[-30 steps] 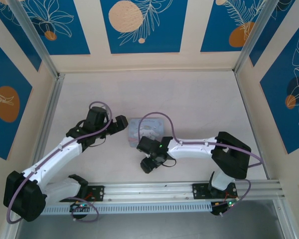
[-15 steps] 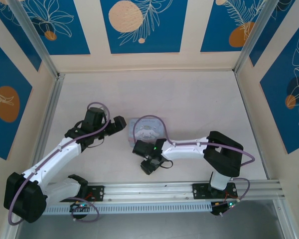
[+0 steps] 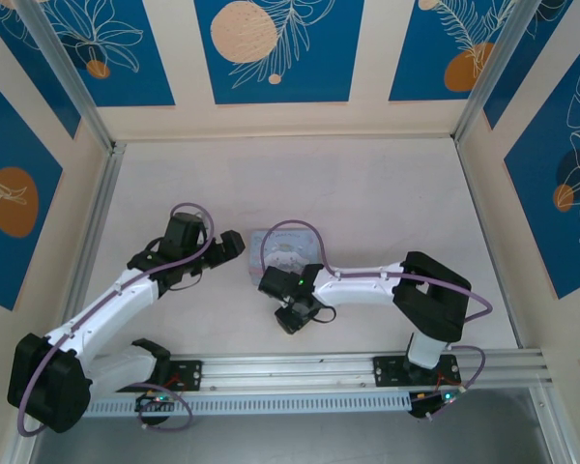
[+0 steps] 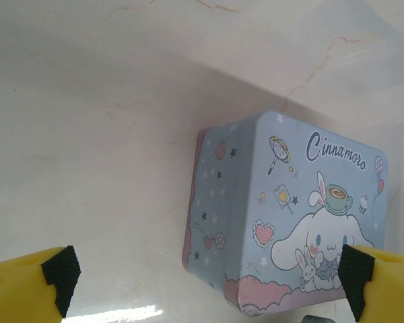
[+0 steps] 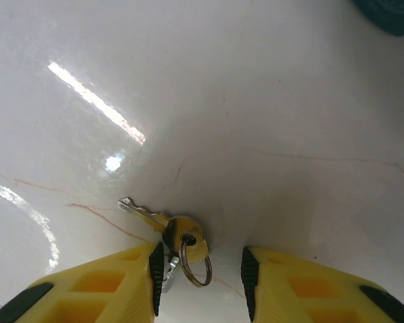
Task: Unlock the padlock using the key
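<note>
We found the key [image 5: 163,222] lying flat on the glossy pale bench [image 5: 256,101], its blade pointing away from the right hand [image 5: 200,272] and its rounded gold head nearest the fingers, with a thin wire ring [image 5: 196,269] threaded through the head. The right hand stood low over it, jaws partly apart and straddling the head and ring. The left-side pad was just beside the ring, and nothing was gripped. A dark teal shape cut off at the far corner of the right wrist view looked to us like the padlock [image 5: 390,13], well apart from the key. The left hand [image 4: 205,276] was spread wide and held nothing, hanging just beside the cartoon-printed tin [image 4: 289,222]. We judged the key light, stiff and thin, and likely to skate on so smooth a surface or to swing on its loose ring. The broad head seemed the place to pinch it, across its flat faces, leaving the blade free for the lock. A grip on the ring alone would let the key dangle and turn.
</note>
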### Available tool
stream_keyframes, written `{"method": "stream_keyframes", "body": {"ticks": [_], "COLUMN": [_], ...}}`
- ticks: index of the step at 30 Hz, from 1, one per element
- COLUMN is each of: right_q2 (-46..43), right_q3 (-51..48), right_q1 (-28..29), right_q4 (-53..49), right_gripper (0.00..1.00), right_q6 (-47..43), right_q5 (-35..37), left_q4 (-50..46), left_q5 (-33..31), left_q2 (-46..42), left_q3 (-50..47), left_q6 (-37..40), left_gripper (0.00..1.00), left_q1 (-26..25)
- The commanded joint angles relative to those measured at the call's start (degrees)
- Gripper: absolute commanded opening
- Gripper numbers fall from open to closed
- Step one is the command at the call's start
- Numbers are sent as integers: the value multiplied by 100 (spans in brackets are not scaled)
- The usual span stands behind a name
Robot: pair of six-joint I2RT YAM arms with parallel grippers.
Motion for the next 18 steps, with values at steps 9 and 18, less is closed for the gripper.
{"method": "stream_keyframes", "body": {"ticks": [9, 18], "right_q2": [443, 462], "right_q3": [264, 402], "right_q1": [-23, -25], "right_q4": [517, 477], "right_gripper": [40, 22], "right_q6": [-140, -164], "right_q5": [-130, -138], "left_q4": [174, 222], "left_q5": [206, 233], "left_q2": [-23, 25], "left_q3": [-96, -140], "left_q6": [-74, -74], "left_gripper": [100, 100], "left_q1": [67, 66]}}
